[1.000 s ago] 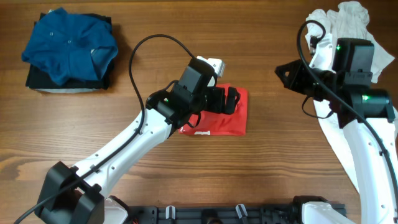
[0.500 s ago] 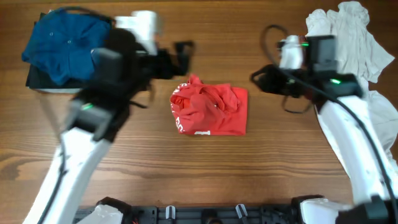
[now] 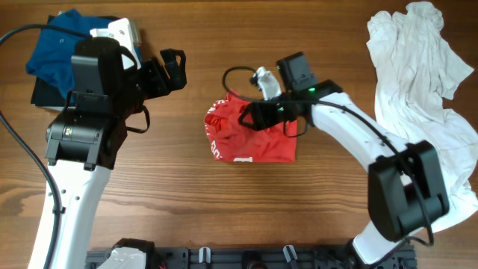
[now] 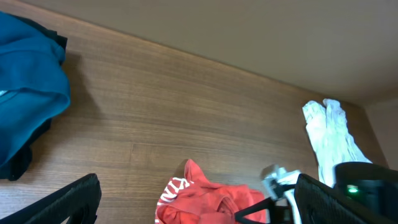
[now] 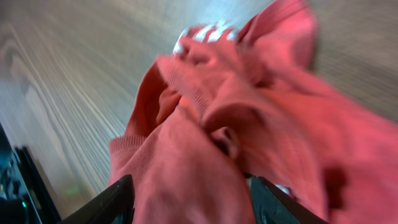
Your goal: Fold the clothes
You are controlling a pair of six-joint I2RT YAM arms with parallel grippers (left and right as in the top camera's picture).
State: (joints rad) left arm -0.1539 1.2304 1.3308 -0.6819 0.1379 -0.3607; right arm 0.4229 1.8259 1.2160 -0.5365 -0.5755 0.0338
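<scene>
Both arms are the same build: left arm (image 3: 71, 202) and right arm (image 3: 351, 134) have white rounded link shells with chunky black joint housings. The wrist blocks are black and boxy, and a white camera module (image 3: 118, 33) sits on the left one. A green LED (image 3: 310, 91) is lit on the right wrist block. A thin black cable (image 3: 18, 140) hangs loose off the left arm, with a shorter black loop at the right wrist. Left gripper (image 3: 178, 67) and right gripper (image 3: 252, 116) are matte black with angular fingers. The base rail (image 3: 246, 258) is black.
</scene>
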